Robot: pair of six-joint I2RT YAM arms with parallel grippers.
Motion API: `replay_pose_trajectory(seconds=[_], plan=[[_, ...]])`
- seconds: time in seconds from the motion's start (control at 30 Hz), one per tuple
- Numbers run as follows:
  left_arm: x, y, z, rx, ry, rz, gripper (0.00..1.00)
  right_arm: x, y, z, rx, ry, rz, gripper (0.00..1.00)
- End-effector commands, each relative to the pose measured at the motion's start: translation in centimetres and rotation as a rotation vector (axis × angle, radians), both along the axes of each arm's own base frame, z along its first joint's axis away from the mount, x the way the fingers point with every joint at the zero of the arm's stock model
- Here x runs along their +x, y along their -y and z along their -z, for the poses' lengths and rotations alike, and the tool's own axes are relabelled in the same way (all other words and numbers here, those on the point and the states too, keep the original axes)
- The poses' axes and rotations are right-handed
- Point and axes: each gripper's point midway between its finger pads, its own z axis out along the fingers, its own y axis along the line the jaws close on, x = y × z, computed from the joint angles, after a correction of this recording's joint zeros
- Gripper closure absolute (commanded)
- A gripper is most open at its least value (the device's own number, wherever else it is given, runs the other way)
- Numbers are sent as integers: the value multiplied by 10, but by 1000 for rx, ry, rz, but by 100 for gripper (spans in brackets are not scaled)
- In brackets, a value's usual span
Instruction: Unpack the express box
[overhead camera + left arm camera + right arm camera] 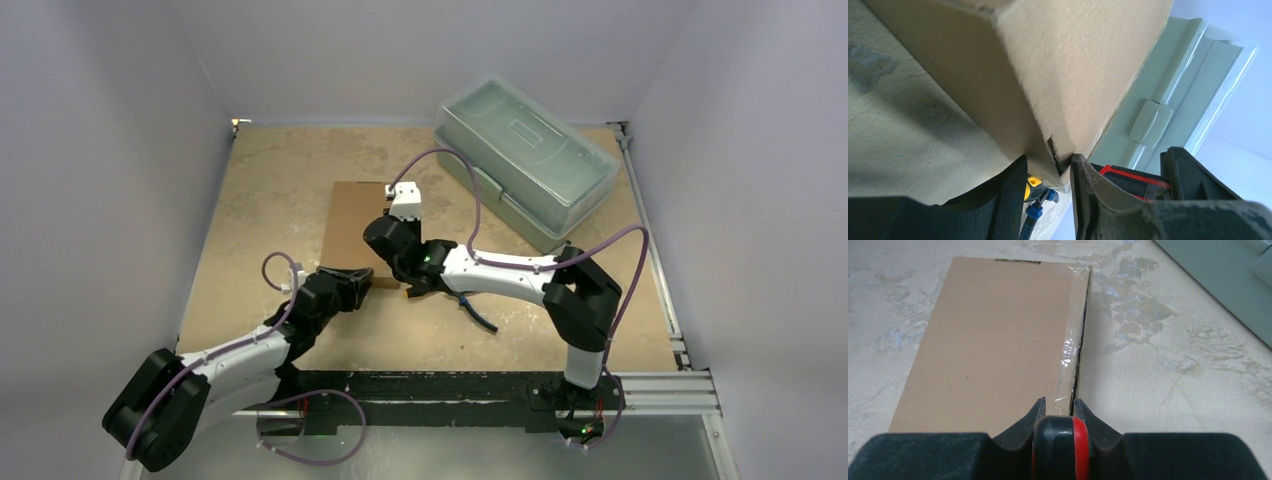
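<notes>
The express box, flat brown cardboard, lies mid-table. In the right wrist view its top has clear tape and a dark slit along the right edge. My left gripper is at the box's near edge. The left wrist view shows its fingers part open on either side of the box's near corner. My right gripper hangs over the near right corner, shut on a black-and-red tool. That tool's tip is hidden below the fingers. It also shows beyond the left fingers.
A large grey-green plastic toolbox stands closed at the back right, close to the box's right side. A blue-and-yellow hand tool lies on the table under my right forearm, near the box's front. White walls enclose the table.
</notes>
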Motion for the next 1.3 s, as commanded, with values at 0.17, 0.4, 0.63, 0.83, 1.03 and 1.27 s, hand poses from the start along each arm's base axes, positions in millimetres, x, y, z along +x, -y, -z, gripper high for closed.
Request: replay_pose_trajectory(seconds=[0.17,0.4,0.63,0.83,1.03,1.27], plan=[[18,2,-19,-19,97,-27,67,-15,-12,-32,-11,62,-6,100],[10,16,-23,-36,91,58,51,-8,-5,-32,117,-9,102,100],[5,20,-20,-19,122,64,55,0,4,-27,174,-93,233,100],[10,32,-19,-51,164,102,63,-3,4,-13,157,-111,227,100],[16,41,-22,-91,190,112,64,-8,5,-16,130,-77,234,100],[29,45,-38,-74,235,98,65,-19,-1,-7,80,-73,275,100]])
